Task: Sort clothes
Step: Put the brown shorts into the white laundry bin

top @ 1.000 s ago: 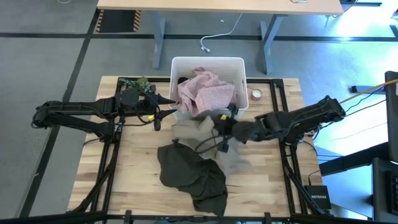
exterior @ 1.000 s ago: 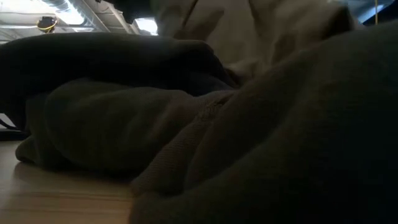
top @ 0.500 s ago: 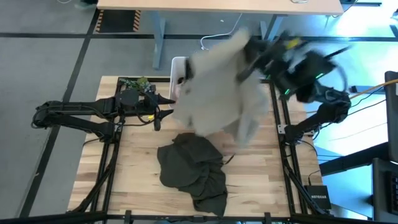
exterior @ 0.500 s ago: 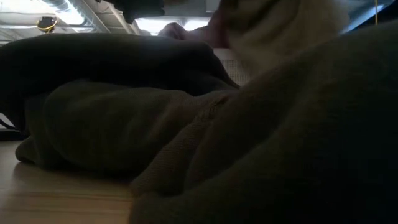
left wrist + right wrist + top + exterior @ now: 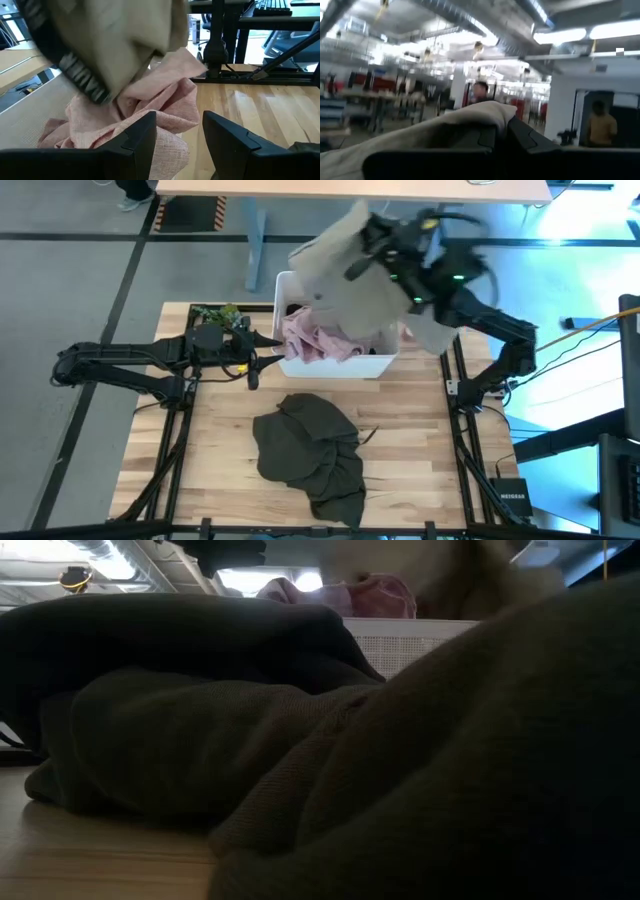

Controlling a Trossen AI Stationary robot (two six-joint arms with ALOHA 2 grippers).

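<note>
Right gripper (image 5: 385, 250) fingers clamped on tan garment (image 5: 350, 275), above white bin (image 5: 335, 367); next: release. Left gripper (image 5: 262, 358) fingers apart beside bin, idle.

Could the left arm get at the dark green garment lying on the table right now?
Probably yes. The left gripper is open and empty beside the white bin, and the dark green garment lies uncovered on the table nearby. The right gripper holds the tan garment up above the bin.

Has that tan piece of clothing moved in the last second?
Yes. The tan garment went from the table in front of the white bin to hanging above the bin, lifted by the right gripper.
</note>
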